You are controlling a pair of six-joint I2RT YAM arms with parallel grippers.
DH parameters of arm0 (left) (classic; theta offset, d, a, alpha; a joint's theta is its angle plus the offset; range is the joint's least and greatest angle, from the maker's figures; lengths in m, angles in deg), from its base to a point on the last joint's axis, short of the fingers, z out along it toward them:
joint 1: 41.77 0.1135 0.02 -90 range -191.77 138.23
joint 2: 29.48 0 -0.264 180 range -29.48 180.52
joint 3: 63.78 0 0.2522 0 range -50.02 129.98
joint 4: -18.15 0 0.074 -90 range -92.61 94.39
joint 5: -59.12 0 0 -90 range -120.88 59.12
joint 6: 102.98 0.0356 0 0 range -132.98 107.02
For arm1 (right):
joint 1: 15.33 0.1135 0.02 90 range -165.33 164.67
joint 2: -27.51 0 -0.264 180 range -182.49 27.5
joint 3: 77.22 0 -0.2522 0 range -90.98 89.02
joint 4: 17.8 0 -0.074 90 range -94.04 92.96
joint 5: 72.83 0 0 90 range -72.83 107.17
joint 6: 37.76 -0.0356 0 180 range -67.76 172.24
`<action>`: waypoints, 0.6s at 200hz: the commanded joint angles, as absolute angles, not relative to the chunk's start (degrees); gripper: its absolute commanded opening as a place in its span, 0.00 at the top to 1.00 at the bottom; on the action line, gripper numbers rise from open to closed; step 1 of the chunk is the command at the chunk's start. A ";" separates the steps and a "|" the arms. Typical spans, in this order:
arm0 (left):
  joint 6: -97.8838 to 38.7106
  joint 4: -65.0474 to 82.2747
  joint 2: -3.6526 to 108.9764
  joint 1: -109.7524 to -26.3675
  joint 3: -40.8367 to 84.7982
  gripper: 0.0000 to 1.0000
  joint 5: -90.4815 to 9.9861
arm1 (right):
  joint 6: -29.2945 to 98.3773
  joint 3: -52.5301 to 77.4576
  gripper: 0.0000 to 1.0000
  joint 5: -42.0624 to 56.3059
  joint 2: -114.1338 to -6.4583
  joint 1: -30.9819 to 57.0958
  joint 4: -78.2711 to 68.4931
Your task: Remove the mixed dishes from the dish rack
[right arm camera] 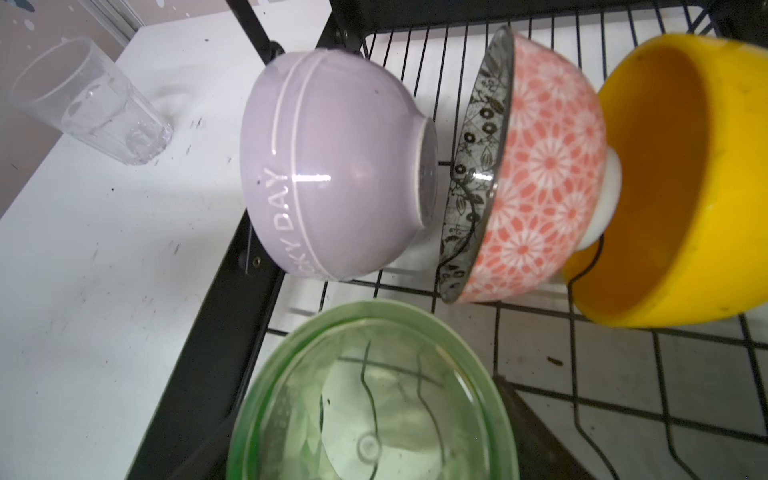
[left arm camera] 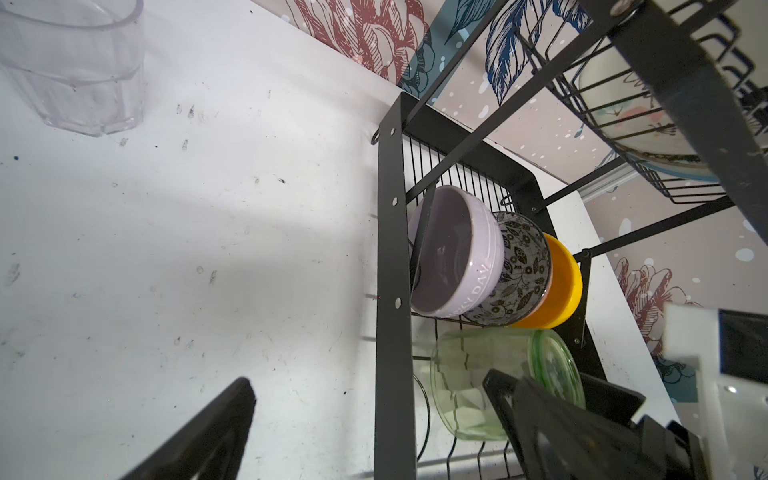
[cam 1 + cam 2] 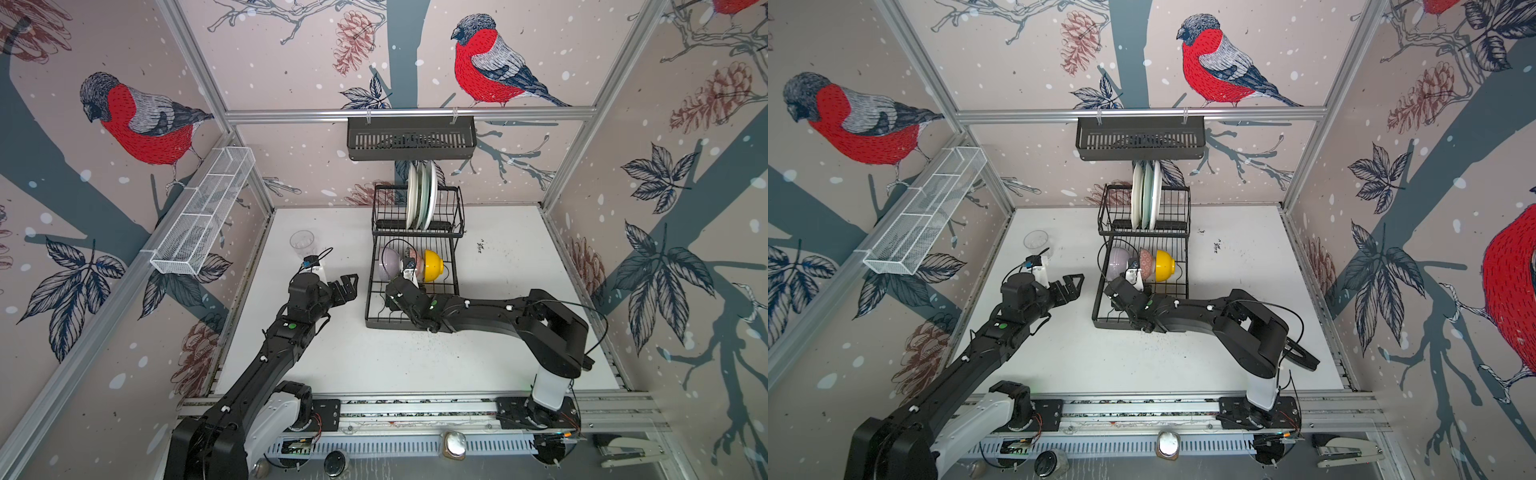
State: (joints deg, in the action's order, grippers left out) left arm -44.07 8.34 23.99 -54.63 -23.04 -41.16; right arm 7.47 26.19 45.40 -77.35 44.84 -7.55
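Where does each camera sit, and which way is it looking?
Both top views: above the robot's base, looking down on table, rack, left arm, right arm.
Left wrist: on the left arm, looking past open left fingers at the lilac bowl.
Right wrist: inside the rack, close over the green glass; both right fingers show.
Shared: wrist views both show that bowl and the clear glass.

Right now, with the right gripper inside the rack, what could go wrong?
The green glass by the right gripper sits close to the lilac bowl; lifting it may bump that bowl. That bowl stands on edge in a row with the pink-patterned bowl and yellow bowl, so all could tip. The left arm might topple the clear glass beside it.
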 commanded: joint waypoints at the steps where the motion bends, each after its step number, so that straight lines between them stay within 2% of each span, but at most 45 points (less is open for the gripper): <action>1: -43.88 10.90 24.11 -54.61 -23.28 0.03 -42.10 | 6.63 26.00 0.29 44.22 -77.92 44.88 -5.97; 76: -44.36 12.92 24.45 -54.59 -23.24 0.03 -45.75 | 4.70 26.06 0.38 41.73 -76.99 43.91 -5.46; 120: -44.60 14.57 22.32 -54.66 -24.27 0.02 -47.21 | 4.17 27.97 0.39 40.12 -74.48 43.37 -7.36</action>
